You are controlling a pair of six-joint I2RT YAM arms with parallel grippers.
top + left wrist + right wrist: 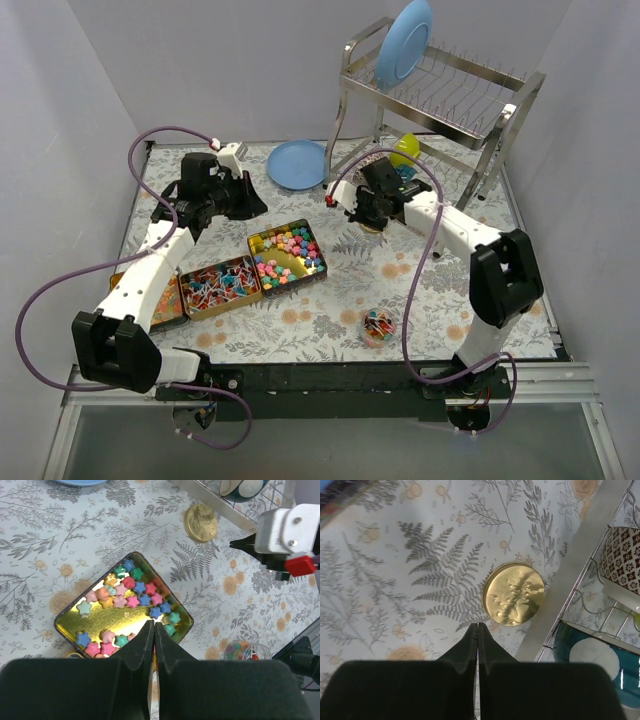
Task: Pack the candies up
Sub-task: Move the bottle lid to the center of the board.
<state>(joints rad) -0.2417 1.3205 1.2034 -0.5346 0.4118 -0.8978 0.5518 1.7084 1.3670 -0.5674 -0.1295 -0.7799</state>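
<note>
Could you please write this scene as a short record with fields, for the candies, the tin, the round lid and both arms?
candies: star-shaped, mixed colours, in open gold tin
round gold lid: flat on table, beside dish rack
left gripper: fingers shut, empty, close to tin
right gripper: fingers shut, empty, close to lid

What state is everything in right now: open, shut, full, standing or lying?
Left gripper: shut, empty.
Right gripper: shut, empty.
Square tin: open, lidless, partly filled with candies.
Gold lid: lying flat, off any container.
Small jar: uncovered, not empty.
Upper blue plate: standing upright.
Lower blue plate: lying flat.
</note>
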